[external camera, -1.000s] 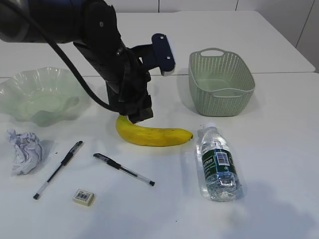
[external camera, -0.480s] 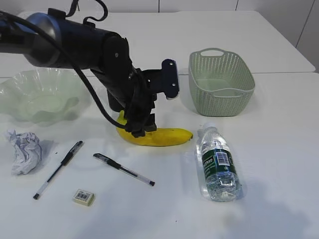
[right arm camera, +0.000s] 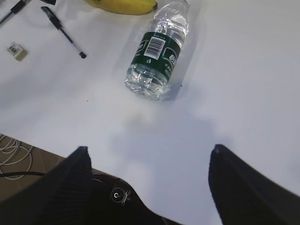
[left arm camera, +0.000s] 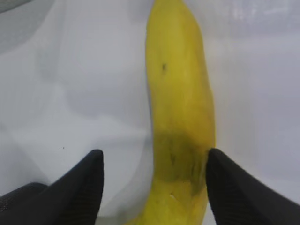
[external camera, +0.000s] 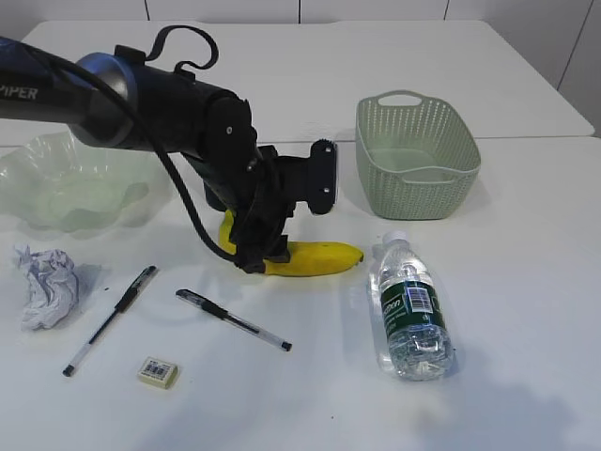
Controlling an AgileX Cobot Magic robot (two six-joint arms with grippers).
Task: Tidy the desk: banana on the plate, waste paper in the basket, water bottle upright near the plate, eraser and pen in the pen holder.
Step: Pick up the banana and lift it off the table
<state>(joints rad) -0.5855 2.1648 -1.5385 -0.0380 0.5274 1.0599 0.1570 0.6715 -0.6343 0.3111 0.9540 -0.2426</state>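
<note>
With the left tool (left arm camera: 154, 176) spread and straddling the near-left end of the banana (external camera: 315, 256), which lies on the tabletop (external camera: 526, 282) right of the plate (external camera: 66, 188), I'd centre it first, since one finger (left arm camera: 232, 187) already touches the peel.

The left hand (external camera: 255, 254) hides part of the banana.
</note>
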